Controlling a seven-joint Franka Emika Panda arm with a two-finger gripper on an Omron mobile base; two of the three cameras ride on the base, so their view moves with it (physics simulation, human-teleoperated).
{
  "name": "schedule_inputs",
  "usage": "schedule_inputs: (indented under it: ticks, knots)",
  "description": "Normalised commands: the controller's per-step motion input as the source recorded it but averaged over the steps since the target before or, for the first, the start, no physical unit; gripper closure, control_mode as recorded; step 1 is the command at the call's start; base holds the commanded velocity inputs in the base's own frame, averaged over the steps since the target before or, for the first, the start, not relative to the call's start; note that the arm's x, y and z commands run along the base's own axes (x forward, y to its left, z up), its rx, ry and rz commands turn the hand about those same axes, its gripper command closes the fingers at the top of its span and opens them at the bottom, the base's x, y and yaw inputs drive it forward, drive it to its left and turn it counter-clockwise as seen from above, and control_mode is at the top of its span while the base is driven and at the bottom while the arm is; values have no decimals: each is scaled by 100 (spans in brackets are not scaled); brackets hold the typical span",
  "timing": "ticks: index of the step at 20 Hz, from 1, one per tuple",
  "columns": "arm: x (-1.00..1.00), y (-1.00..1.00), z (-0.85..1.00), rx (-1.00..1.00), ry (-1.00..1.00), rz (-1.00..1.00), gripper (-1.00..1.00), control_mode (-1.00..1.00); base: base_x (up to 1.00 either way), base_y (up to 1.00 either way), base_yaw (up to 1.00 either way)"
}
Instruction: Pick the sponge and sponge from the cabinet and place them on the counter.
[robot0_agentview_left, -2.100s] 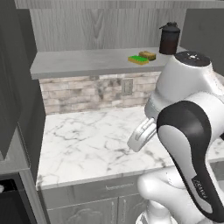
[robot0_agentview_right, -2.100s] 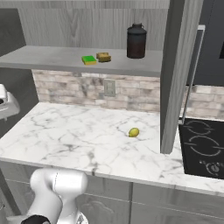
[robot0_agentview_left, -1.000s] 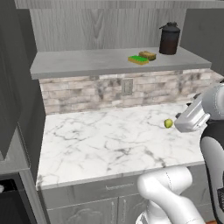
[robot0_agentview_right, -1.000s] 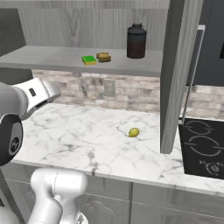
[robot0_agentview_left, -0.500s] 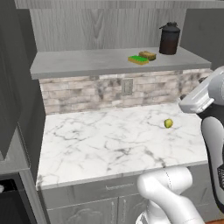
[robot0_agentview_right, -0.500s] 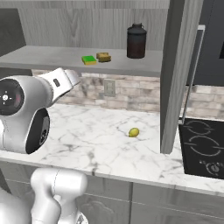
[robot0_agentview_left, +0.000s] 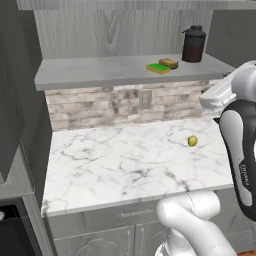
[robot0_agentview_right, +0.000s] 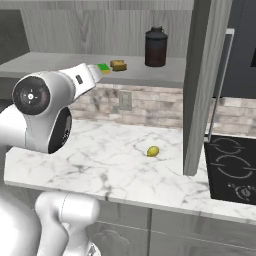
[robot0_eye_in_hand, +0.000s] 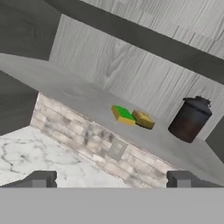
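Two sponges lie side by side on the cabinet's pale grey shelf (robot0_agentview_left: 95, 74), the flat green sponge (robot0_agentview_left: 158, 68) on the left and the chunky yellow-brown sponge (robot0_agentview_left: 169, 63) touching its right end. The hand view looks at them from a distance: the green sponge (robot0_eye_in_hand: 123, 114) and the yellow-brown sponge (robot0_eye_in_hand: 143, 119) sit mid-frame. My gripper (robot0_eye_in_hand: 111, 179) is open and empty, well short of the shelf. From the right base view the green sponge (robot0_agentview_right: 104, 67) peeks past my raised arm, with the yellow-brown sponge (robot0_agentview_right: 118, 65) beside it. The white marble counter (robot0_agentview_left: 125, 160) spreads below.
A tall dark lidded canister (robot0_agentview_left: 193, 44) stands right of the sponges on the shelf. A small yellow-green ball (robot0_agentview_left: 192, 141) rests on the counter's right part. An open cabinet door (robot0_agentview_right: 200, 85) hangs edge-on by the black stovetop (robot0_agentview_right: 232, 170). A wall outlet (robot0_agentview_left: 145, 98) sits in the brick backsplash.
My arm has swung upward from counter height to shelf height, its hand now pointing at the shelf. The sponges, canister and ball have not moved.
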Motion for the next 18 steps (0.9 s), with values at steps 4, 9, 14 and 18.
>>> schedule_inputs:
  ticks: [4, 9, 14, 18]
  knots:
    - [38, 0, 26, 2, 0, -5, -100, -100, 0, 0, 0]
    - [14, 0, 6, 0, 2, -3, -100, -100, 0, 0, 0]
    - [1, 0, 0, 1, 0, 0, -100, -100, 0, 0, 0]
    - [26, 8, 1, 1, 1, -8, -100, -100, 0, 0, 0]
